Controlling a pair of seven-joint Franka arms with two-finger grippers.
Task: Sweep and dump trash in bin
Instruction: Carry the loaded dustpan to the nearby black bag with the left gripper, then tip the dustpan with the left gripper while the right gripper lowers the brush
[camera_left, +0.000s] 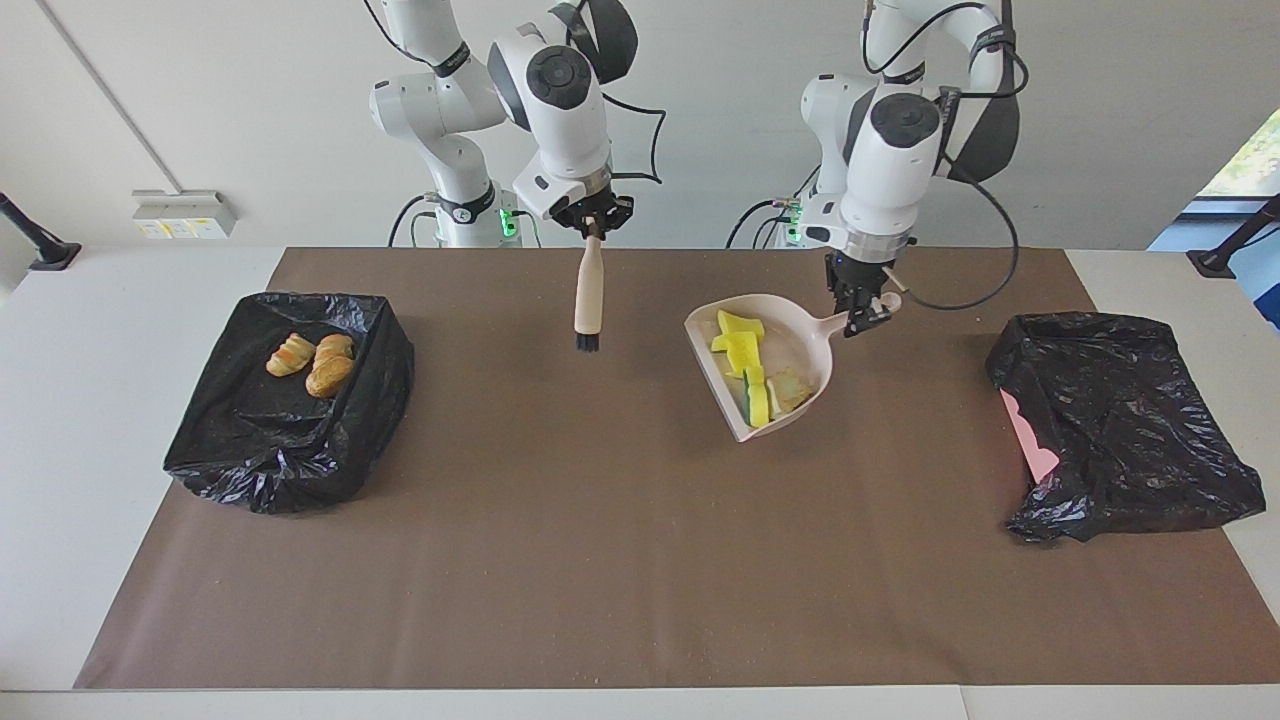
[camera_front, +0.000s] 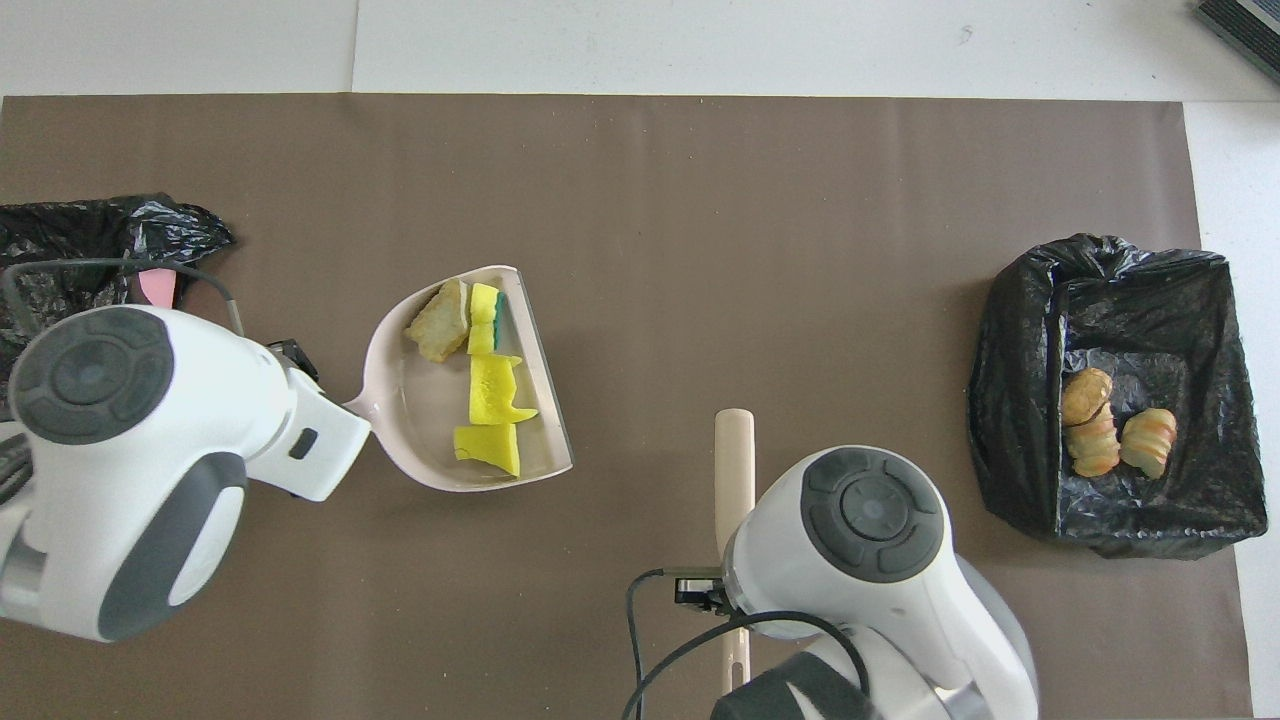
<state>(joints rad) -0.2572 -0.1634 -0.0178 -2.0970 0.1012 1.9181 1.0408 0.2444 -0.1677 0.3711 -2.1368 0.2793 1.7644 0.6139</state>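
Facing view had my left claw (camera_left: 862, 318) clamped on the handle of the dustpan (camera_left: 800, 350), pan lifted off the bench (camera_left: 640, 560) and held about level beside the claw with its mouth facing away from it. I figured the trick was keeping the pan level while carrying it toward the bin (camera_left: 1120, 420) at the left arm's end, then tipping only once over the opening. The trash (camera_left: 752, 372) sat inside the pan: bright yellow spongy chunks plus one tan bread-like lump. My right claw (camera_left: 592, 222) gripped the brush (camera_left: 587, 300) about level, bristle end pointing away from me, waiting. Three more bread lumps (camera_left: 312, 362) lay in the other bin (camera_left: 290, 400).
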